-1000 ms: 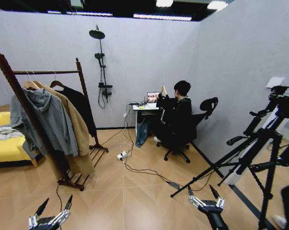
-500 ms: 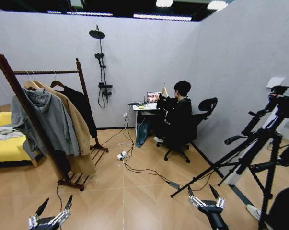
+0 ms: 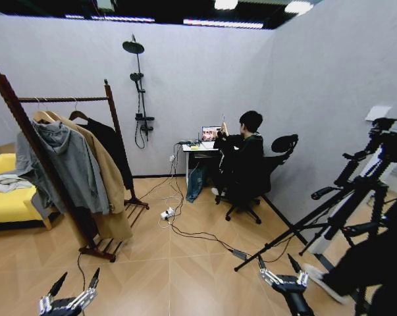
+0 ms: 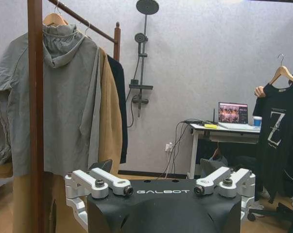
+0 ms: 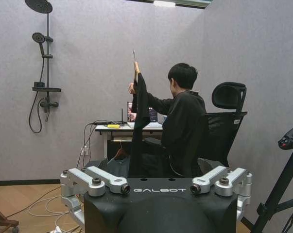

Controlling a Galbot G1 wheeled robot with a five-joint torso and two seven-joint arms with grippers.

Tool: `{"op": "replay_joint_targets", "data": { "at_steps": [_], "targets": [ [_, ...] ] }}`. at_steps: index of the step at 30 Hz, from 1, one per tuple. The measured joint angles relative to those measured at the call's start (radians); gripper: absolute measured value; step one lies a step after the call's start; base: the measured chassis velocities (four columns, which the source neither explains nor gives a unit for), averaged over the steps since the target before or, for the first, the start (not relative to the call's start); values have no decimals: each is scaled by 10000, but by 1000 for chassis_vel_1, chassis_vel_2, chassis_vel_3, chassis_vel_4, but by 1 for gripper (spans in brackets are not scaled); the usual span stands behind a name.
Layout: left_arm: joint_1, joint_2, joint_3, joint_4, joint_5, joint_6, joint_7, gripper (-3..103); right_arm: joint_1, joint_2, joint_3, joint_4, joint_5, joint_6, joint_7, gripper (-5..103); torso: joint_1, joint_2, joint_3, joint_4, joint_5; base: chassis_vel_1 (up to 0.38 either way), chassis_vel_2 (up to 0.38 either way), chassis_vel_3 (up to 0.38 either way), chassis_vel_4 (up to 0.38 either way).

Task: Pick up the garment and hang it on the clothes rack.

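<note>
A seated person's hand holds up the garment (image 4: 276, 127), a black T-shirt with a white chest print, on a light wooden hanger (image 4: 281, 73). It hangs edge-on (image 5: 139, 116) in the right wrist view and looks small by the desk (image 3: 222, 139) in the head view. The clothes rack (image 3: 61, 99) stands at the left with its dark post (image 4: 35, 111) close to my left wrist. My left gripper (image 3: 79, 274) (image 4: 163, 190) and right gripper (image 3: 276, 261) (image 5: 160, 188) hang low and open, far from the garment, with nothing between the fingers.
A grey hoodie (image 3: 65, 161), a tan coat (image 3: 106, 174) and a black jacket (image 3: 112, 148) fill the rod. A yellow sofa (image 3: 7, 201) lies far left. Cables and a power strip (image 3: 166, 214) cross the floor. A black tripod (image 3: 353, 197) stands at the right, a shower stand (image 3: 139, 85) at the back.
The garment stays raised in the seated person's hand, and both grippers and the rack stand as before.
</note>
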Motion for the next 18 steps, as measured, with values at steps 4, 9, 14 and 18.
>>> {"op": "replay_joint_targets", "data": {
  "at_steps": [4, 9, 14, 18],
  "targets": [
    [0, 0, 0, 0, 0, 0, 0, 100, 0, 0, 0, 0, 0, 0, 0, 100, 0, 0, 0, 0, 0, 0, 0, 0, 0],
    [0, 0, 0, 0, 0, 0, 0, 100, 0, 0, 0, 0, 0, 0, 0, 100, 0, 0, 0, 0, 0, 0, 0, 0, 0],
    [0, 0, 0, 0, 0, 0, 0, 100, -1, 0, 0, 0, 0, 0, 0, 100, 1, 0, 0, 0, 0, 0, 0, 0, 0],
    [0, 0, 0, 0, 0, 0, 0, 100, 0, 0, 0, 0, 0, 0, 0, 100, 0, 0, 0, 0, 0, 0, 0, 0, 0]
  ]
}}
